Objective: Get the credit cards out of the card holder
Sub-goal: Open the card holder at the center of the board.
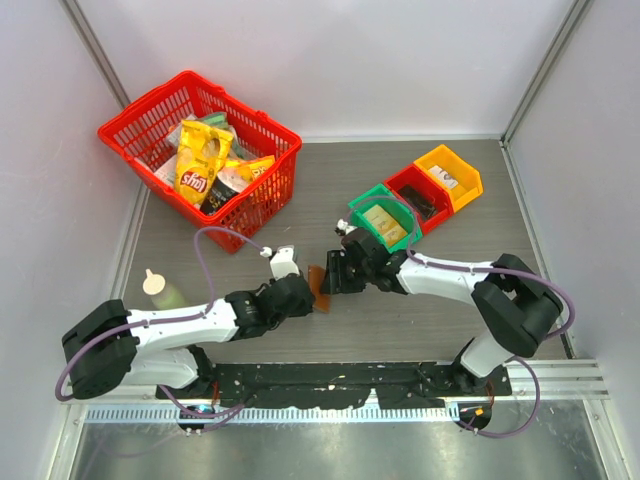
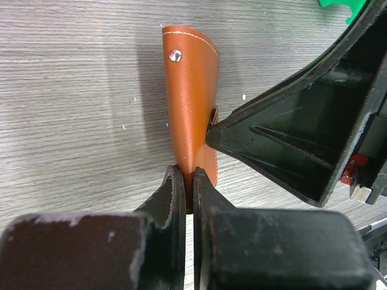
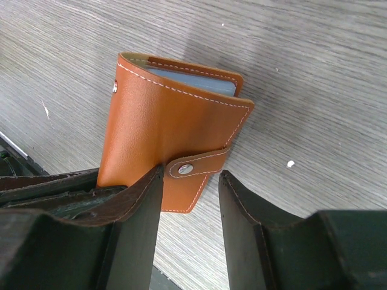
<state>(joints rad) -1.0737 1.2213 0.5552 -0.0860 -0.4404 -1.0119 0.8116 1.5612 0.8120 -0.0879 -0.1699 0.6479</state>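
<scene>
Your L jaws are clenching on the near edge of the card holder (image 2: 192, 103), pinching the leather between the tips. The holder is sticking straight out ahead of them, w/ the worktop (image 2: 72, 90) behind it. Can't tell if it's touching the worktop.

R jaws are standing apart, gripping nothing. The snap tab (image 3: 195, 166) is lying right in the gap between the two tips. One tip is touching or nearly touching the leather; can't tell which. Pale blue-grey sleeves (image 3: 193, 81) are showing at the end farthest from the R jaws. The credit cards themselves aren't showing clearly.

Handling, as I'm judging it: the holder is looking light and soft, prob. flexing and twisting under a one-edge pinch, and its smooth face may be slipping. The tab is looking snapped shut, so be taking hold there w/ the R jaws: pinch the thin flap near its free end. The cards are prob. stiff, thin and slick; grip an exposed edge once it's open.

Pose: L arm (image 1: 170, 325) and R arm (image 1: 450, 275) are both reaching low toward the middle, wrists facing each other, w/ the holder between them.
</scene>
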